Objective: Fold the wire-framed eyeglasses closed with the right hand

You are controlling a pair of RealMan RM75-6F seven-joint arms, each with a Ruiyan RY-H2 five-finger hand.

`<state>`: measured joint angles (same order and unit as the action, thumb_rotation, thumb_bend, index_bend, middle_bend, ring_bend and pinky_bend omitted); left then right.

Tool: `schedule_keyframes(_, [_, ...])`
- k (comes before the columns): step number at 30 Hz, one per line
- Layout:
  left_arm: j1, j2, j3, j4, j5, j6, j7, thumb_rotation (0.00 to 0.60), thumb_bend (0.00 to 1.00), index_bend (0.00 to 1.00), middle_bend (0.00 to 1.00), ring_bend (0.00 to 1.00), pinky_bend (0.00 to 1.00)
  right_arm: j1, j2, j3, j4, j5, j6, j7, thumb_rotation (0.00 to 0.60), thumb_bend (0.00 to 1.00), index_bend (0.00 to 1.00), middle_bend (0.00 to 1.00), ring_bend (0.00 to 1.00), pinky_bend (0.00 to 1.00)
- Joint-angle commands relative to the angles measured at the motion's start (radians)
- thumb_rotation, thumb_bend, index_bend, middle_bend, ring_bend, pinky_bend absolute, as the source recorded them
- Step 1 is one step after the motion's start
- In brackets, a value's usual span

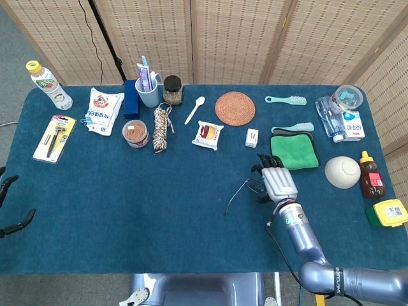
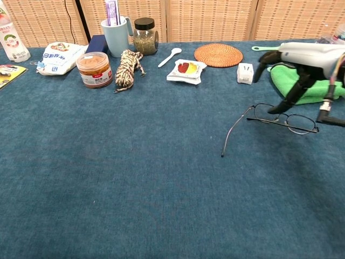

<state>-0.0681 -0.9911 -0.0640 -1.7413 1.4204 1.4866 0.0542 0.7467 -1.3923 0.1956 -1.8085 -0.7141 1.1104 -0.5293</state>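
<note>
The wire-framed eyeglasses (image 2: 282,118) lie on the blue table cloth at the right. One thin temple stretches out to the left and toward me, ending near the middle of the table; the other lies along the lenses. In the head view the eyeglasses (image 1: 250,189) are partly covered by my right hand (image 1: 278,181). My right hand (image 2: 302,62) hovers just above them, fingers (image 2: 284,100) spread and pointing down at the frame, holding nothing. I cannot tell whether a fingertip touches the frame. My left hand (image 1: 11,217) shows at the far left edge with its fingers apart.
A green cloth (image 2: 310,86) lies right behind the right hand, with a small white box (image 2: 245,73) and a woven coaster (image 2: 218,54) further back. A snack packet (image 2: 186,70) lies left of the box. A pale bowl (image 1: 342,172) and bottles stand at the right edge.
</note>
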Motion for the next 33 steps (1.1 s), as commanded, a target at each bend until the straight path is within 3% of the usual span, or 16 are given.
schedule_keyframes(1, [0.002,0.002,0.000,0.000,-0.002,0.000,-0.001,0.348,0.25,0.17,0.01,0.05,0.03,0.020,-0.018,0.012,-0.005,0.005,-0.014,-0.007,0.600,0.22,0.26,0.03,0.00,0.00])
schedule_keyframes(14, [0.011,0.014,0.003,0.006,-0.008,0.003,-0.011,0.347,0.25,0.17,0.01,0.05,0.03,0.108,-0.116,0.035,0.035,0.070,-0.029,-0.078,0.600,0.22,0.24,0.01,0.00,0.00])
schedule_keyframes(33, [0.022,0.022,0.006,0.017,-0.017,0.003,-0.024,0.345,0.25,0.17,0.01,0.05,0.03,0.205,-0.270,0.029,0.222,0.219,-0.029,-0.196,0.600,0.22,0.23,0.00,0.00,0.00])
